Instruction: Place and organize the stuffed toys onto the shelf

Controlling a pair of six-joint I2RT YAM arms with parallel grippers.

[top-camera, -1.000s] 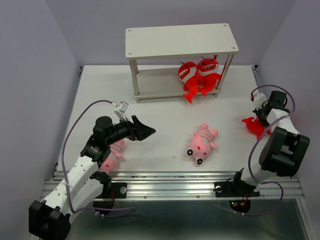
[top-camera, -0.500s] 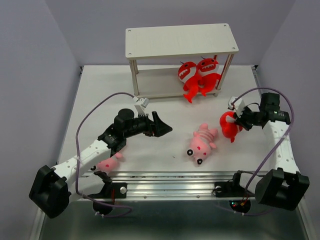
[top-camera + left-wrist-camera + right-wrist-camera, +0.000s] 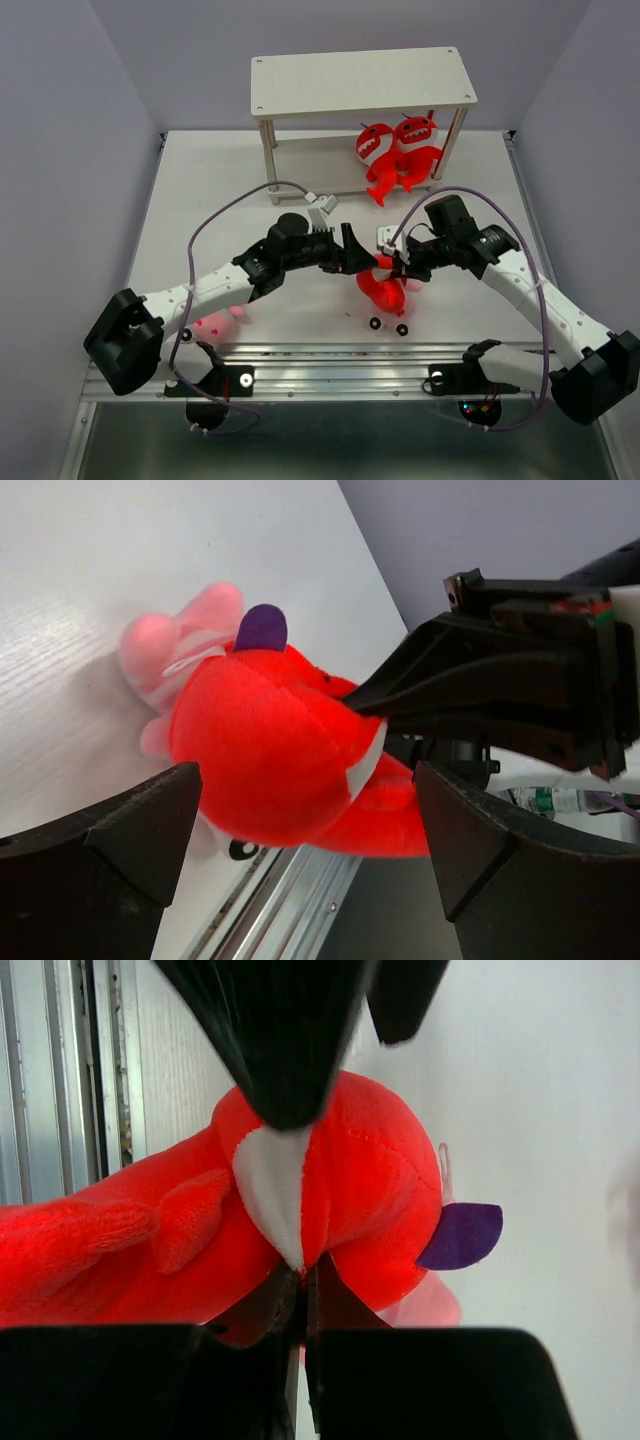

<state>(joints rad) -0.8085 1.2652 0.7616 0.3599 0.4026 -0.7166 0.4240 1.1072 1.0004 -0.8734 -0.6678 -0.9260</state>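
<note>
My right gripper (image 3: pixel 393 268) is shut on a red monster toy (image 3: pixel 382 291) and holds it over a pink striped toy at the table's centre; only that toy's black eyes and a bit of its pink body show in the top view. In the right wrist view the closed gripper (image 3: pixel 301 1282) pinches the red toy (image 3: pixel 350 1190). My left gripper (image 3: pixel 358 258) is open right beside the red toy (image 3: pixel 270 750), which sits between its spread fingers (image 3: pixel 130 840). Two red monsters (image 3: pixel 398 148) sit on the lower board of the shelf (image 3: pixel 360 82). A second pink toy (image 3: pixel 215 325) lies near the front left, partly under my left arm.
The shelf's top board is bare, and so is the left half of its lower board (image 3: pixel 305 160). A metal rail (image 3: pixel 330 362) runs along the near table edge. Both arms and their cables cross the middle of the table.
My right gripper has carried the red toy from the right edge to the centre, over the pink toy. My left arm has reached right until its open gripper meets the red toy.
</note>
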